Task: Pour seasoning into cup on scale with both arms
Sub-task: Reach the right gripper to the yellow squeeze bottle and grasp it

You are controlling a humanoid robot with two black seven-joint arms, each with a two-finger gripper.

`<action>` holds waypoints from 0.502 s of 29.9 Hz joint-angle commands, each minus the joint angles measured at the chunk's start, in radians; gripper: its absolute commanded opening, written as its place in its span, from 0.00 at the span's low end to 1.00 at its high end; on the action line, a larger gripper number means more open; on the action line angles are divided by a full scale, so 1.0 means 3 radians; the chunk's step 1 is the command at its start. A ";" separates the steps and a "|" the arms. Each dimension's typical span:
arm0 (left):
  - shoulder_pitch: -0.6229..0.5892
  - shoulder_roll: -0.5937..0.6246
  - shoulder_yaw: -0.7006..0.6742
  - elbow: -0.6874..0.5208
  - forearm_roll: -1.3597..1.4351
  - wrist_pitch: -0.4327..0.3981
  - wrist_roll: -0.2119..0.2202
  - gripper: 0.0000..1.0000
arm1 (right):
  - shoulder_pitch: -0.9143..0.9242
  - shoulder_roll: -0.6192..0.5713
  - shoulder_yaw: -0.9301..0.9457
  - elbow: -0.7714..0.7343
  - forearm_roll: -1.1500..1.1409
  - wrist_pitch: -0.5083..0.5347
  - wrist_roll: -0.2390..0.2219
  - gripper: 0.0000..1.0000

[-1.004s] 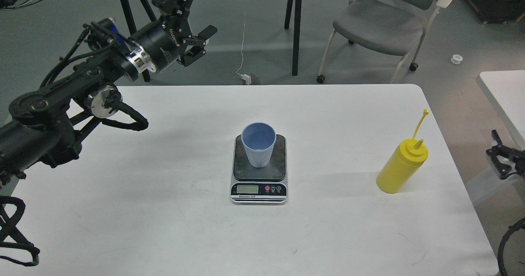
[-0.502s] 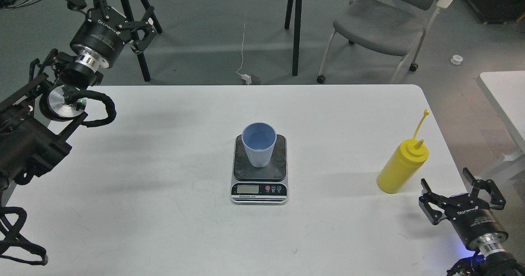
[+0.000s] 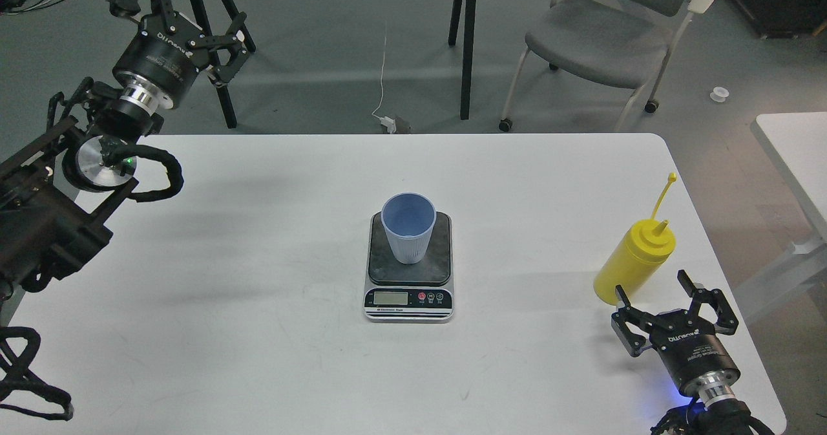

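Seasoning [image 3: 634, 261] upright, nozzle up (strap skyward)

A small light-blue ribbed plastic cup [image 3: 408, 236] stands upright on the flat dark-topped digital scale [image 3: 408, 268] at frame centre. The yellow plastic squeeze bottle [image 3: 634, 261] stands upright at right, uncapped.
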 commanded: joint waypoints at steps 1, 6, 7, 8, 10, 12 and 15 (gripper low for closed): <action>0.0004 0.0008 0.0001 -0.0002 0.0000 0.0001 0.0005 0.99 | 0.0095 0.0032 0.0002 -0.0051 0.0000 0.0000 0.0007 0.99; 0.0014 0.0013 0.0006 -0.0012 0.0005 0.0001 0.0005 0.99 | 0.0146 0.0032 0.0007 -0.0066 0.0000 0.0000 0.0013 0.99; 0.0014 0.0013 0.0006 -0.0017 0.0005 0.0001 0.0005 0.99 | 0.0162 0.0037 0.0002 -0.0087 0.0000 0.0000 0.0018 0.99; 0.0009 0.0013 0.0006 -0.0017 0.0005 0.0006 0.0005 0.99 | 0.0172 0.0047 0.0002 -0.0102 0.0000 0.0000 0.0018 0.99; 0.0009 0.0018 0.0006 -0.0017 0.0005 0.0006 0.0005 0.99 | 0.0197 0.0103 0.0002 -0.0158 -0.0005 0.0000 0.0018 0.99; 0.0009 0.0033 0.0006 -0.0022 0.0005 0.0016 0.0005 0.99 | 0.0238 0.0154 0.0002 -0.0230 -0.0016 0.0000 0.0023 0.99; 0.0009 0.0043 0.0006 -0.0032 0.0005 0.0016 0.0005 0.99 | 0.0325 0.0241 0.0002 -0.0342 -0.0077 0.0000 0.0043 0.98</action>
